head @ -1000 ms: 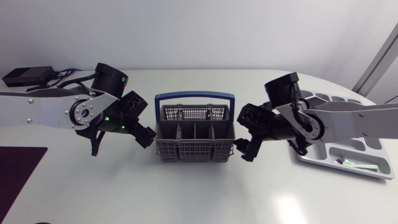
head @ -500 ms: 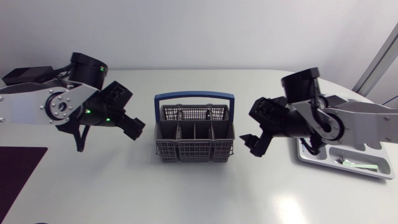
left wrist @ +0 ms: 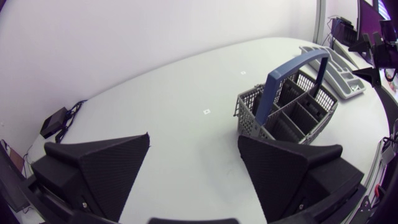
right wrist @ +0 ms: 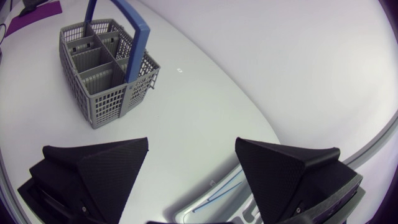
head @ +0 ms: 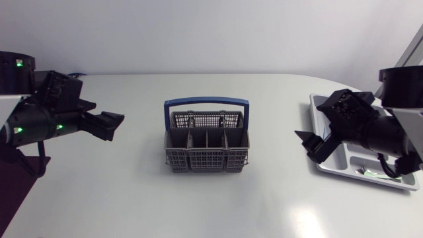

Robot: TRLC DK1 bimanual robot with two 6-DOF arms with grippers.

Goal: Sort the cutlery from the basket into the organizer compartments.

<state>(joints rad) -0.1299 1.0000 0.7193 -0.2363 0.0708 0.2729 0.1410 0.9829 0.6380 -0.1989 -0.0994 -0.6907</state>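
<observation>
Basket (head: 207,142) — insides dim, organizer (head: 360,164) (half hidden)

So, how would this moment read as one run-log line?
left fingers open, empty | right fingers open, empty, by organizer | basket mid-table, untouched

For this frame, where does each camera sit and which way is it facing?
Head: fixed above the table, looking down; left arm and right arm enter from the sides, basket between them.
Left wrist: on the left arm, looking past its open left hand across the table to the basket and organizer.
Right wrist: on the right arm, looking past its open right hand to the basket.
Shared: all three show the basket.
</observation>
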